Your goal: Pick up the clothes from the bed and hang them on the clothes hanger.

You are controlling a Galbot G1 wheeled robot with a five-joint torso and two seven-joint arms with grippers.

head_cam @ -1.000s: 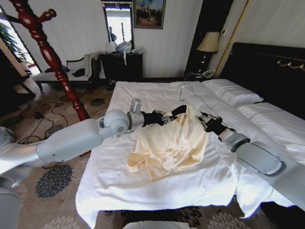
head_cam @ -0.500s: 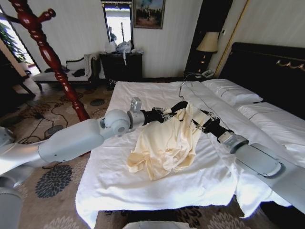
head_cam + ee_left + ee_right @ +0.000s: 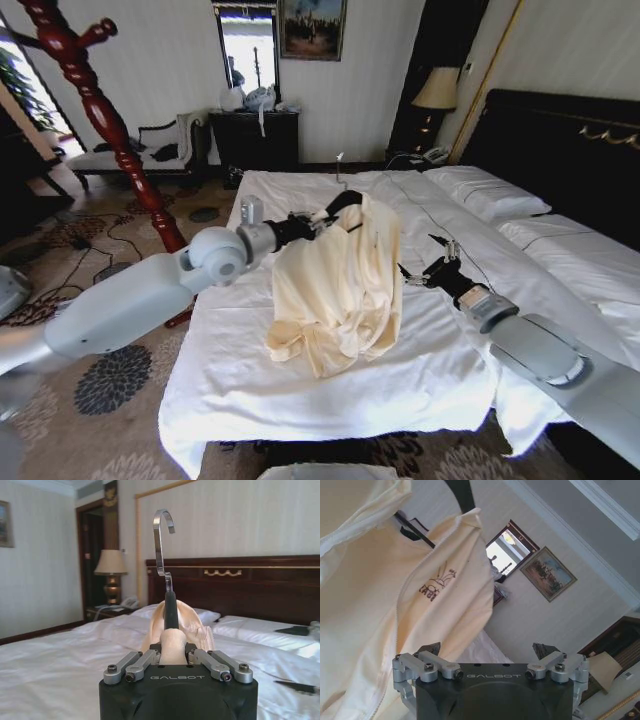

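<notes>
The cream clothes [image 3: 340,280] hang on the black clothes hanger [image 3: 338,205], its silver hook [image 3: 340,165] pointing up. The hem still trails on the white bed [image 3: 330,400]. My left gripper [image 3: 318,222] is shut on the hanger's shoulder through the cloth and holds it above the bed. In the left wrist view the hook [image 3: 162,540] rises over the gripper [image 3: 172,650], with cream cloth [image 3: 192,625] behind it. My right gripper [image 3: 425,272] stands open to the right of the garment, apart from it. The right wrist view shows its spread fingers [image 3: 430,652] below the clothes [image 3: 395,605] and their dark print.
A red-brown wooden coat stand [image 3: 110,130] rises at the left beside the bed. The black headboard [image 3: 560,130] and pillows [image 3: 490,190] lie to the right. A lamp [image 3: 437,90] and a dark cabinet [image 3: 255,140] stand by the far wall.
My left gripper has raised the hanger and clothes and carried them to the left. My right gripper has let go of the cloth and opened.
</notes>
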